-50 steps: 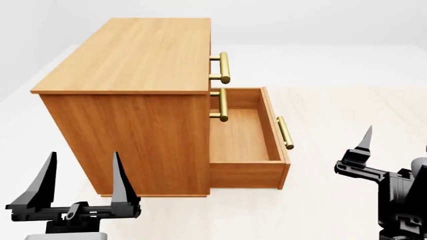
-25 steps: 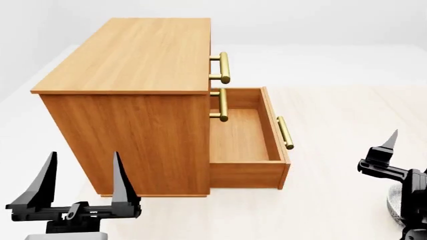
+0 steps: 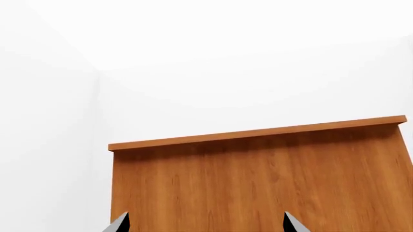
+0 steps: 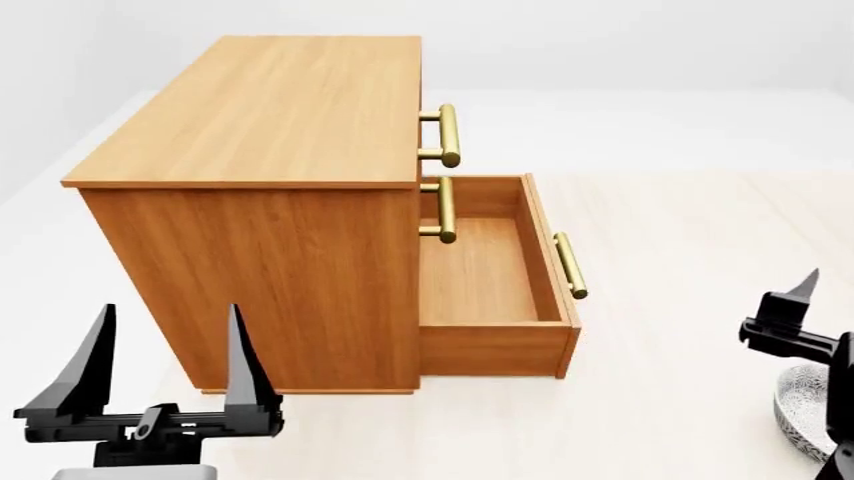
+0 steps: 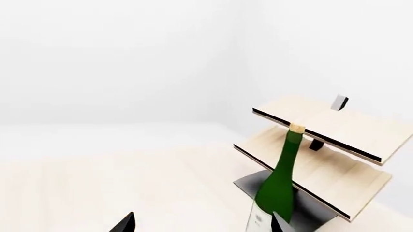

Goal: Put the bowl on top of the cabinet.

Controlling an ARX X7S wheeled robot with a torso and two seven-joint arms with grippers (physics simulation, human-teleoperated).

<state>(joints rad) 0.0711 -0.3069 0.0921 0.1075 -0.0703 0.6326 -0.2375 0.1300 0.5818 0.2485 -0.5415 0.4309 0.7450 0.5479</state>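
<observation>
1. The cabinet [image 4: 267, 190] stands on the pale floor [image 4: 667, 250], its flat top bare and its lowest drawer [image 4: 487, 280] pulled out, exactly as in the earlier head views.
2. The left end effector [image 4: 160, 365] hovers in front of the cabinet's near side panel, its two dark fingers spread wide apart and holding nothing. It has not shifted since a second ago.
3. The right end effector [image 4: 801, 300] is well off to the cabinet's right, past the open drawer. It has dropped lower and moved farther from the cabinet than a second ago; only one fingertip [image 4: 806, 285] shows in the head view.
4. In the right wrist view its two finger tips sit wide apart, with nothing between them.
5. The bowl [image 4: 805, 410] rests on the floor right of the cabinet, directly below the right end effector. More of its patterned side is exposed now than half a second ago.
6. The right wrist view also shows a green bottle [image 5: 276, 188] in front of a slanted two-tier rack [image 5: 329, 145].
</observation>
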